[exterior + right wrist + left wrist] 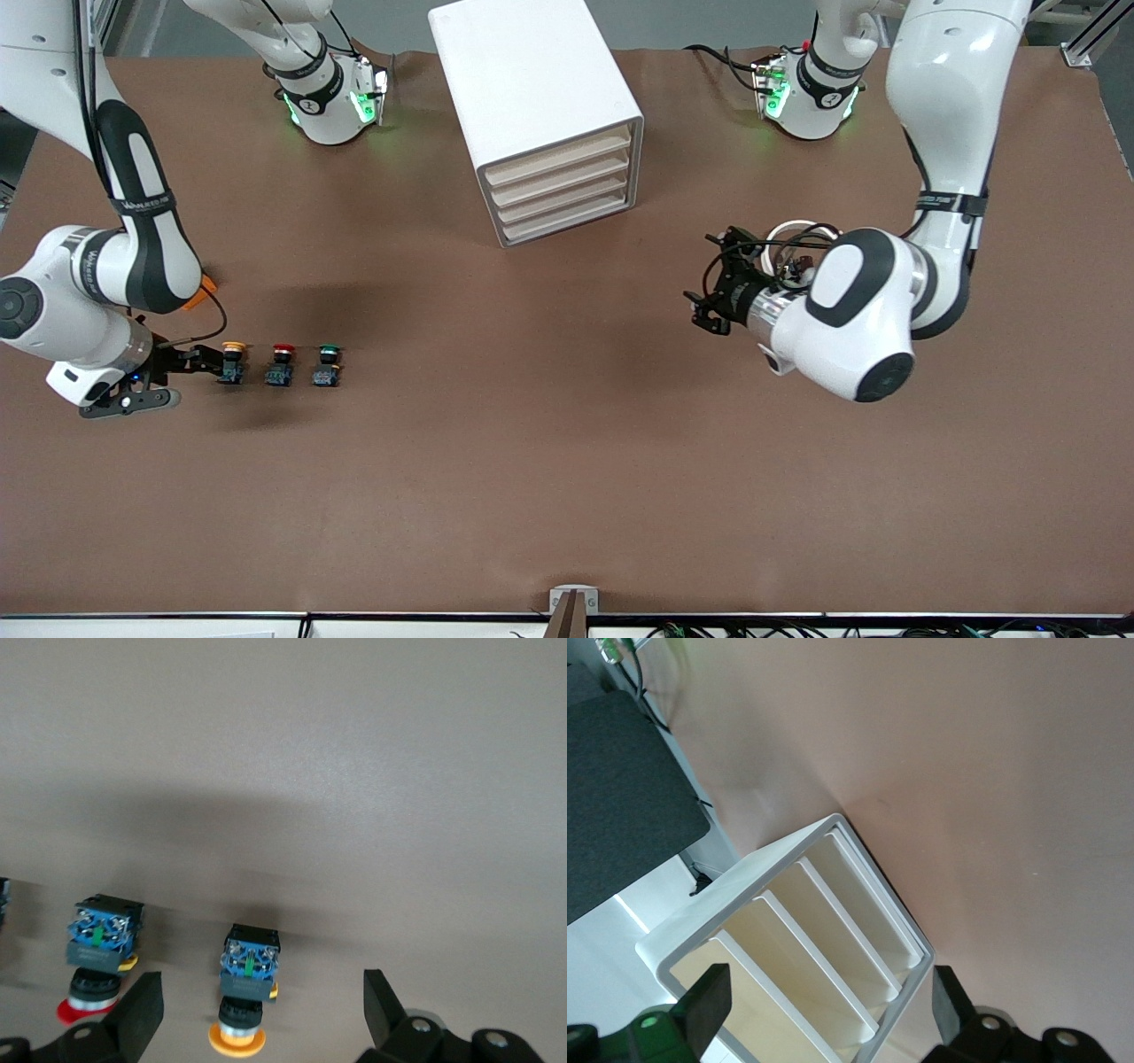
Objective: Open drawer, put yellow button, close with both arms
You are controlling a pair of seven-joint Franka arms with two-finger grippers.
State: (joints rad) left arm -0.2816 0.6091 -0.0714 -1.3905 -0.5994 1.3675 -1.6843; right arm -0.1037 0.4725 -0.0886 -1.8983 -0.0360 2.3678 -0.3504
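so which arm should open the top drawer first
Left. The left gripper is open and faces the closed drawer fronts of the cabinet. The right gripper, also open, sits by the yellow button, better placed for picking it.

No text can be read with certainty. The right arm [146,226] bears a black band with small white lettering, too small to make out.

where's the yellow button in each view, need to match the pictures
Front view: the yellow button ends the row of three buttons toward the right arm's end of the table, at the right gripper.
Right wrist view: yellow button low in the frame, between the open fingers.
Left wrist view: not in it; only the cabinet shows.
Shared landmark: the red button beside it.
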